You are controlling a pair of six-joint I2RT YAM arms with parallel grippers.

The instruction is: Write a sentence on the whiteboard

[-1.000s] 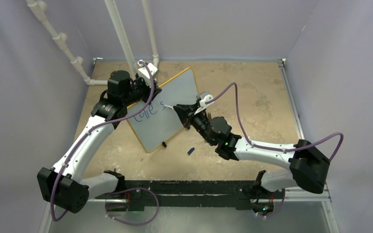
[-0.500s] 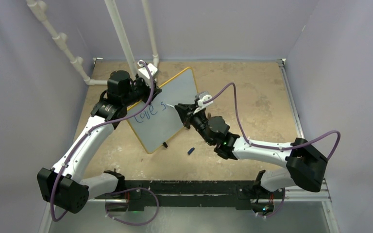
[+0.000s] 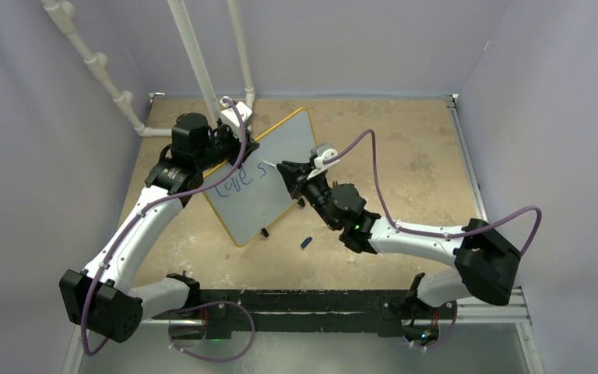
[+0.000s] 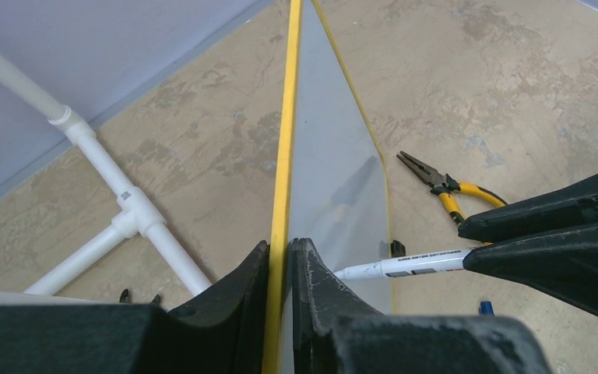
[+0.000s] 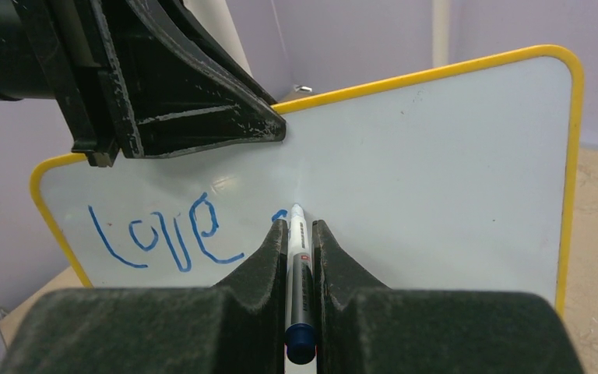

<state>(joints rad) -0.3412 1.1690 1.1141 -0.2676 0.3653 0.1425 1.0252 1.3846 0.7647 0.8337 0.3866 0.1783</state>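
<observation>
left arm [image 3: 136,234]: I rise from my base at the near left, bend at the elbow, and my forearm slants inward toward the middle.
left gripper [image 4: 280,251]: my fingers are pinched on the whiteboard [image 4: 283,156] at its top edge, one on each face.
right arm [image 3: 420,236]: I lie low, stretched from the near right toward the left.
right gripper [image 5: 296,230]: I am clamped on the marker [image 5: 297,265], its tip pointing past my fingertips.

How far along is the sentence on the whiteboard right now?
Done: "love" stands in blue on the whiteboard. In hand: the left gripper clamps its yellow edge, and the right gripper holds the marker tip at the board, a second word barely begun. Left: every remaining word.
</observation>
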